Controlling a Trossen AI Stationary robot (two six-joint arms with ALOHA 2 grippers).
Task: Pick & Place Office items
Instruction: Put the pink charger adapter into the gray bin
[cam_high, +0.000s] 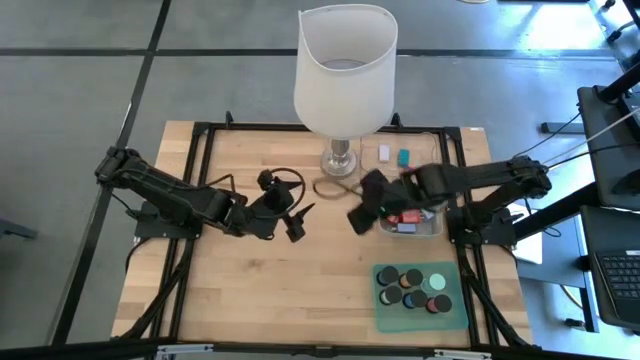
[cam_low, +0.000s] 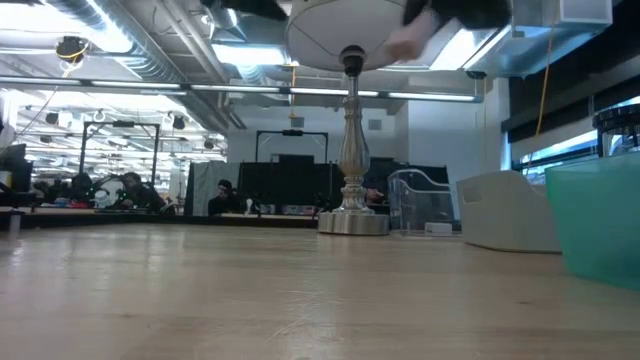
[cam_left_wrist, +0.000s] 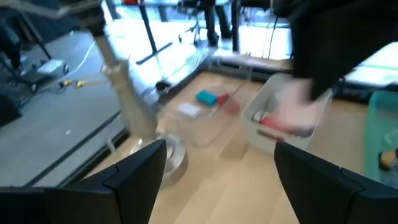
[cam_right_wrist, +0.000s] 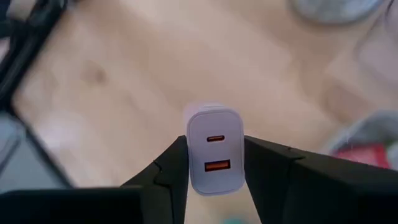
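You look across the wooden table (cam_low: 250, 300) into a workshop hall: ceiling strip lights (cam_low: 240, 55), dark monitors (cam_low: 295, 185), seated people (cam_low: 135, 190), bright windows (cam_low: 570, 150), grey floor (cam_high: 80, 90)

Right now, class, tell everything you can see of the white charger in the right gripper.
The charger is a small white block of smooth, plastic-looking material with rounded corners. Its visible face carries two ports, a small oval one above a wider orange one. It is pinched at both sides by the right gripper, held clear above the wooden table, touching nothing else.
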